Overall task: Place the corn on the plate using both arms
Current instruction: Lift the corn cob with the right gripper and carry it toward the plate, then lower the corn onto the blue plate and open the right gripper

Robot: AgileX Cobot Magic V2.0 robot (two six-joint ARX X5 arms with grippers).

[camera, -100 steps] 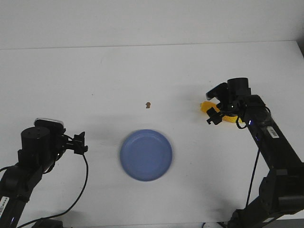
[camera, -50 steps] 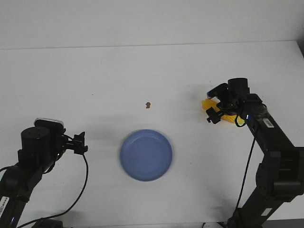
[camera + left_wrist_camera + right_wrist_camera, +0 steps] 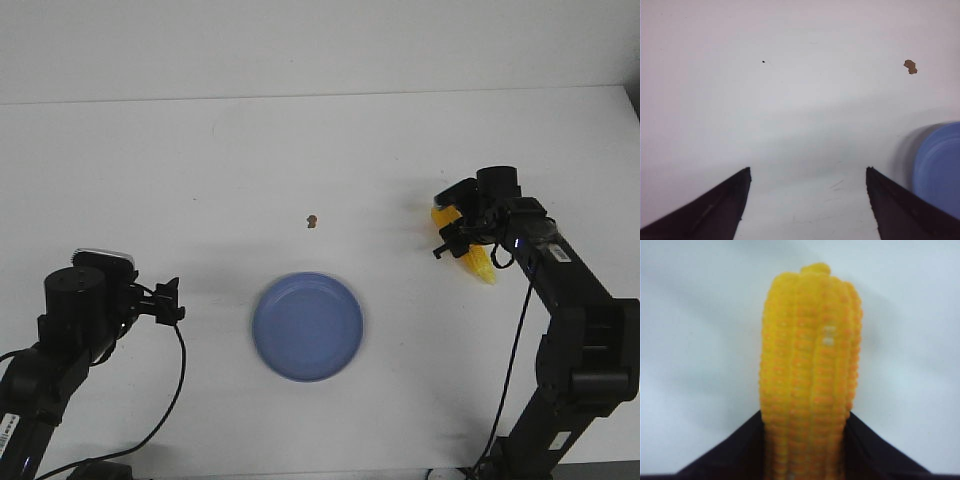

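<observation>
The yellow corn (image 3: 478, 260) is at the right of the table, held between the fingers of my right gripper (image 3: 462, 235). In the right wrist view the corn (image 3: 810, 375) fills the gap between both black fingers, which press its sides, and its blunt end points away from the wrist. The round blue plate (image 3: 307, 326) lies on the table at the middle front, well left of the corn. My left gripper (image 3: 170, 300) is open and empty, left of the plate. In the left wrist view its jaws stand wide apart (image 3: 807, 172), with the plate's rim (image 3: 940, 165) at the side.
A tiny brown speck (image 3: 312, 220) lies on the white table behind the plate; it also shows in the left wrist view (image 3: 910, 66). The table's far edge runs along the wall at the back.
The corn in my right gripper has turned: it lay across the fingers, and now its tapered end points toward the front. The left arm has not moved.
</observation>
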